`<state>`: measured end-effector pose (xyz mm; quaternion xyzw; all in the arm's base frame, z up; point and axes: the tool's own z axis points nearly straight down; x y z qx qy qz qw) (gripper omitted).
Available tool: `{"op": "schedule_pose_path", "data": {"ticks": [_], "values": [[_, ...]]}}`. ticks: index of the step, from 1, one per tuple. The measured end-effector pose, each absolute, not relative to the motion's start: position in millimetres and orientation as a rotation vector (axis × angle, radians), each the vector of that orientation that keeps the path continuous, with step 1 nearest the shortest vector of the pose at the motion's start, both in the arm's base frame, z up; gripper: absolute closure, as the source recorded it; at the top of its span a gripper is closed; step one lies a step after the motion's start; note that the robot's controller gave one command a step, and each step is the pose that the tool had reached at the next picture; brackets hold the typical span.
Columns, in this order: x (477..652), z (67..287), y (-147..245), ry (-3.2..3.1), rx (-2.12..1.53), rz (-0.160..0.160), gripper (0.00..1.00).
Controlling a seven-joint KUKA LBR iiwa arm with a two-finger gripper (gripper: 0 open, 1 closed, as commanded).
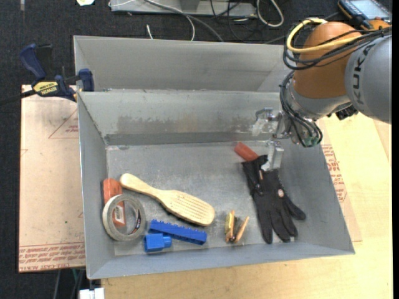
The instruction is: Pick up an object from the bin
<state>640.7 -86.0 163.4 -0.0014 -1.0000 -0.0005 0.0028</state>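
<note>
In the camera view the arm comes in from the right over the bin's [181,161] right wall. Its grey link bends down into a rounded orange wrist cover looped with yellow and black cables, and the metal claw [272,162] hangs straight down from it toward the bin floor. Dark lettering on the grey link is cut off at the edge, so only a few letters show and they cannot be read with confidence. The claw's tip sits at the cuff end of a black glove [272,199], which lies flat in the right part of the bin with its fingers spread toward the near wall. Whether the claw is released or clenched cannot be told from here. Just left of the claw lies a small red block [245,149]. Well apart on the left lie a wooden hairbrush [169,201], a roll of grey tape [123,218] whose red-marked label is illegible, and a blue plastic piece [174,235]. Two small brown sticks [235,227] lie between these and the glove.
</note>
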Motion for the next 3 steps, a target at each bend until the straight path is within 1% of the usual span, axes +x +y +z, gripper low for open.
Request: {"op": "schedule_pose_path", "data": {"ticks": [1,2,3], "values": [[642.5,168.6,-85.8,-3.144,-0.002,0.0,0.0],[632.4,118.0,-94.2,-3.137,-0.293,-0.002,0.0],[620.5,70.1,-103.4,-3.135,-0.306,-0.002,0.0]]}}
